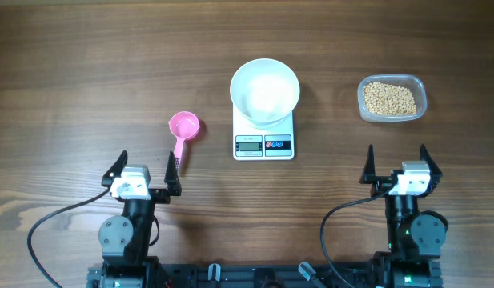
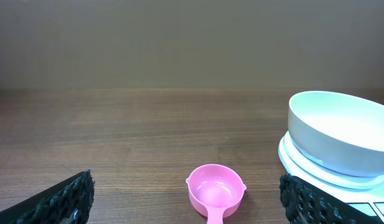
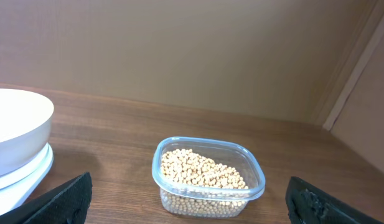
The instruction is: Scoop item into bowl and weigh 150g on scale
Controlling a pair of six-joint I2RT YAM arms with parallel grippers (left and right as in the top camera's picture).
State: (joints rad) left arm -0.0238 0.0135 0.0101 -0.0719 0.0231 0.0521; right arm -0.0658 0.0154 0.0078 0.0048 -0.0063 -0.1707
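The white bowl (image 1: 265, 90) (image 2: 338, 130) (image 3: 16, 127) stands empty on the white scale (image 1: 263, 145) (image 2: 328, 174) at the table's middle. Pale-tan beans (image 1: 390, 98) (image 3: 201, 170) fill a clear plastic tub (image 1: 391, 98) (image 3: 208, 198) at the far right. A pink scoop (image 1: 182, 130) (image 2: 215, 193) lies left of the scale, handle toward me. My left gripper (image 1: 146, 166) (image 2: 188, 202) stands open just short of the scoop's handle, holding nothing. My right gripper (image 1: 396, 164) (image 3: 190, 202) is open too, in line with the tub and well short of it.
Bare wooden tabletop (image 1: 86, 72) surrounds everything. Black cables (image 1: 54, 220) run from both grippers back toward the near edge. A wall (image 3: 198, 50) rises behind the table's far edge.
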